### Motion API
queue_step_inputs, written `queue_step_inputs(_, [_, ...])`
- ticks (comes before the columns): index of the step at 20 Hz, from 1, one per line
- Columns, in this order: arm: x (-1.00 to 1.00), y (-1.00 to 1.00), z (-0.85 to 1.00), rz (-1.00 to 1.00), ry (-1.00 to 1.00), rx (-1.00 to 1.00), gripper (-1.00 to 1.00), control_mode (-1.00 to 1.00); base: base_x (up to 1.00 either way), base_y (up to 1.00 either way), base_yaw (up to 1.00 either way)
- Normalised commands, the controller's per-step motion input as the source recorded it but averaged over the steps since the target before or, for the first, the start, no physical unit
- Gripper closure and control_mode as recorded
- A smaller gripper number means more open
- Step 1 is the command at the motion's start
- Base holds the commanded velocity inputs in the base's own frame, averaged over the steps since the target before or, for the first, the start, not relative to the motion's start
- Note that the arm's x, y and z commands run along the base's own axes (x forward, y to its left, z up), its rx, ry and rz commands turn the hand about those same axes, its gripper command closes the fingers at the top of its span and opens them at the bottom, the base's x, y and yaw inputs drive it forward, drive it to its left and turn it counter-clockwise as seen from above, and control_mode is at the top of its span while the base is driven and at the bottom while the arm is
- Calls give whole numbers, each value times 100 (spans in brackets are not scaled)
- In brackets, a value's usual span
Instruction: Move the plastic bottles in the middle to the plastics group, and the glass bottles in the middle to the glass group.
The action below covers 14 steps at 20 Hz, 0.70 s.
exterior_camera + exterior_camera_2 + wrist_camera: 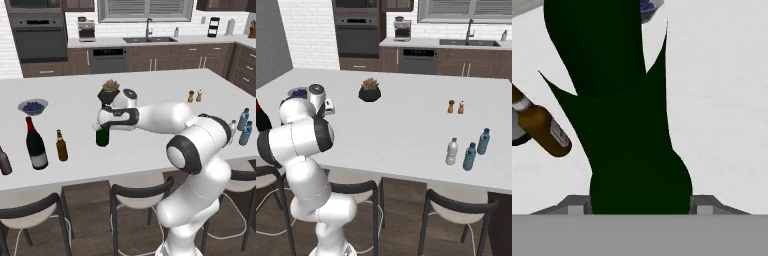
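My gripper [103, 128] is shut on the slim dark green wine bottle [102, 137], which stands upright over the middle of the island. In the hand view that green bottle [627, 125] sits between the fingertips [574, 206], touching both. To its left are the amber beer bottle [61, 146], the black wine bottle with red foil [36, 145] and a short dark brown bottle [4, 161]. At the right end the clear plastic bottle [452, 151] stands beside two blue-tinted bottles [469, 157] [483, 141].
A bowl of blueberries [33, 106] sits at the back left and a potted plant [110, 90] right behind the hand. Salt and pepper shakers [195, 96] stand towards the right. Stools [140, 192] line the near edge of the island [150, 85].
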Motion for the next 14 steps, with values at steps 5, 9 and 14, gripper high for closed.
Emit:
queue_step_inputs(5, [-13,59,0,33,-2,3,100,-100,0,0,0])
queue_step_inputs(9, [-9,48,-3,27,-1,1,100,-100,0,0,0])
queue_step_inputs(14, [-1,35,0,17,0,0,100,-100,0,0,0])
